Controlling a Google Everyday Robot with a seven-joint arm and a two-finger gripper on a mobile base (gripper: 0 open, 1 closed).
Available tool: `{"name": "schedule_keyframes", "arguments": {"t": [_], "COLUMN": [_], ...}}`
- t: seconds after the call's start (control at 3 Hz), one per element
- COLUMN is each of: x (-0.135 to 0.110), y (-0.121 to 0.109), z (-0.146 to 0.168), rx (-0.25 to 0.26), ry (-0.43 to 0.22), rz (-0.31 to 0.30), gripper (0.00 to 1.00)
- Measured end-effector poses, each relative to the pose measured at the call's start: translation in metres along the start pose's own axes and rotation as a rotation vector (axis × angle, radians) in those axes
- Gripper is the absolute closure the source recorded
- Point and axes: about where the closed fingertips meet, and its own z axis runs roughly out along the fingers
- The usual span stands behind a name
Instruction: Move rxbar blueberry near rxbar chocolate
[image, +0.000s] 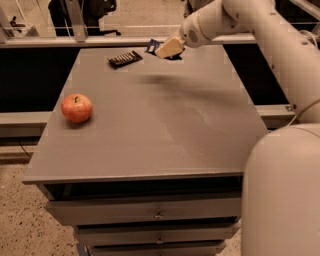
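Observation:
The rxbar chocolate (125, 59) is a flat black bar lying near the far edge of the grey table (150, 130), left of centre. My gripper (162, 50) hangs over the far edge just right of it, shut on the rxbar blueberry (152, 46), whose dark-blue end sticks out to the left of the pale fingers (170, 48). The blue bar is held a little above the table, about a bar's length from the black one.
A red apple (76, 108) sits near the table's left edge. My white arm (260, 35) reaches in from the right, its base (282, 195) filling the lower right. Drawers (150, 212) sit below the tabletop. A rail (100, 42) runs behind the table.

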Motion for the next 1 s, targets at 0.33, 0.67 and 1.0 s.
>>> {"name": "schedule_keyframes", "arguments": {"t": [0.33, 0.67, 1.0], "x": [-0.016, -0.015, -0.006], "y": [0.002, 0.005, 0.003], "z": [0.055, 0.097, 0.125], "rx": [-0.014, -0.023, -0.018], "ry": [-0.020, -0.008, 0.027], "rz": [0.039, 0.074, 0.087], "gripper": [1.00, 1.00, 0.83]}}
